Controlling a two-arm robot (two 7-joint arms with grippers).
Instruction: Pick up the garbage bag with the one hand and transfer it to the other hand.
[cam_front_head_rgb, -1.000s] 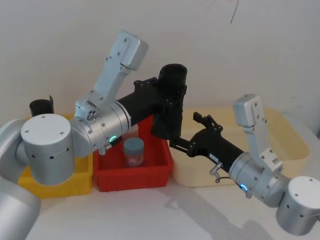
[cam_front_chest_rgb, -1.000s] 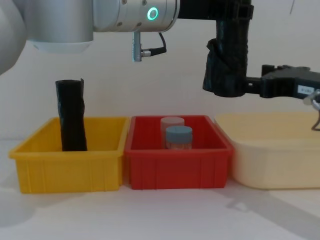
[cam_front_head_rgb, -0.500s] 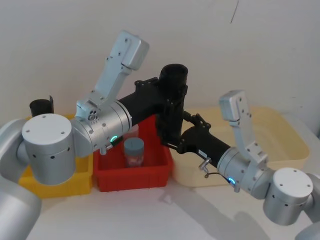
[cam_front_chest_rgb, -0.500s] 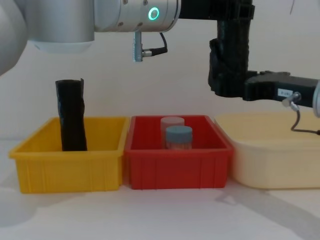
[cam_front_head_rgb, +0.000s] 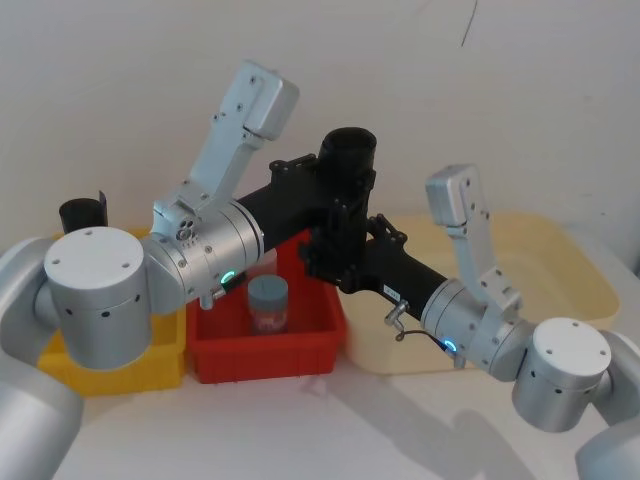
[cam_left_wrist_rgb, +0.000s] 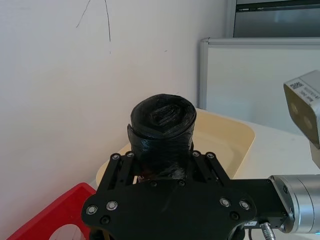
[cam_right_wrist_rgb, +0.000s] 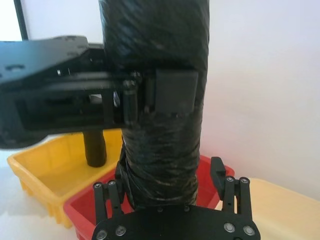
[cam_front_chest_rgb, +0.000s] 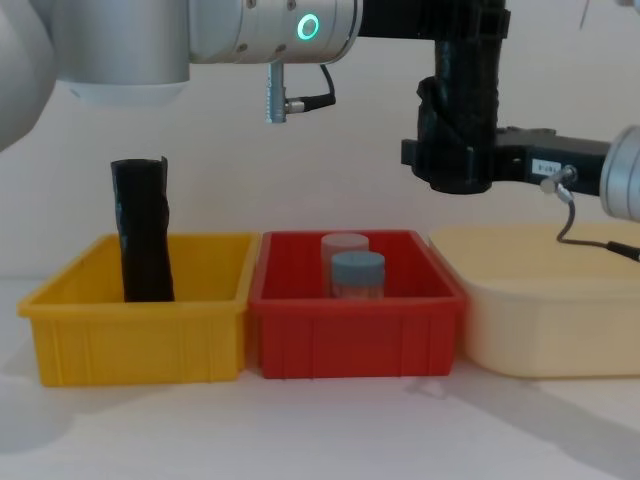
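Note:
The garbage bag (cam_front_head_rgb: 347, 160), a thick glossy black roll, hangs upright high above the red bin's right end. My left gripper (cam_front_head_rgb: 345, 197) is shut on its upper part, reaching in from the left; the chest view shows it at the top (cam_front_chest_rgb: 470, 25). My right gripper (cam_front_head_rgb: 330, 262) comes in from the right with its jaws open on either side of the bag's lower part (cam_front_chest_rgb: 460, 150). In the right wrist view its fingers (cam_right_wrist_rgb: 232, 192) flank the bag (cam_right_wrist_rgb: 160, 150), with a small gap on one side. The left wrist view looks at the bag's end (cam_left_wrist_rgb: 162, 120).
On the table stand a yellow bin (cam_front_chest_rgb: 140, 330) holding a slimmer black roll (cam_front_chest_rgb: 142, 235), a red bin (cam_front_chest_rgb: 355, 335) with two jars (cam_front_chest_rgb: 357, 275), and a cream tub (cam_front_chest_rgb: 550, 320) on the right. A white wall is close behind.
My right gripper has moved left to the bag and now straddles its lower part. The left arm and the bag have stayed still.

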